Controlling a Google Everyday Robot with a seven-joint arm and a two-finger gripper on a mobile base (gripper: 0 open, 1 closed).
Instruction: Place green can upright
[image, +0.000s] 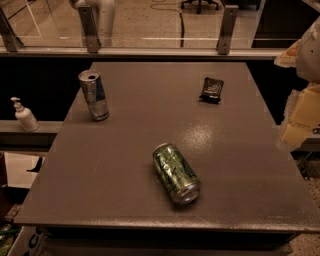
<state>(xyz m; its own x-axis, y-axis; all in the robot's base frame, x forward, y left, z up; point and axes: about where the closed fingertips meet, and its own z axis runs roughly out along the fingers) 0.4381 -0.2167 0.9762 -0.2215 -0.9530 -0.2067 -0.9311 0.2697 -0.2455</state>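
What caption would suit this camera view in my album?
A green can lies on its side near the table front edge; silver-and-blue can stands upright back-left; gripper hovers at right edge.

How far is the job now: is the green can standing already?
Nothing looks done: the green can lies on its side on the table. Nothing is in hand; the gripper is at the right edge of the view, apart from the can. Left: grasp it and stand it upright.

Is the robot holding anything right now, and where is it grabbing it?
Nothing. The tool is at the right edge, apart from the green can lying on the table.
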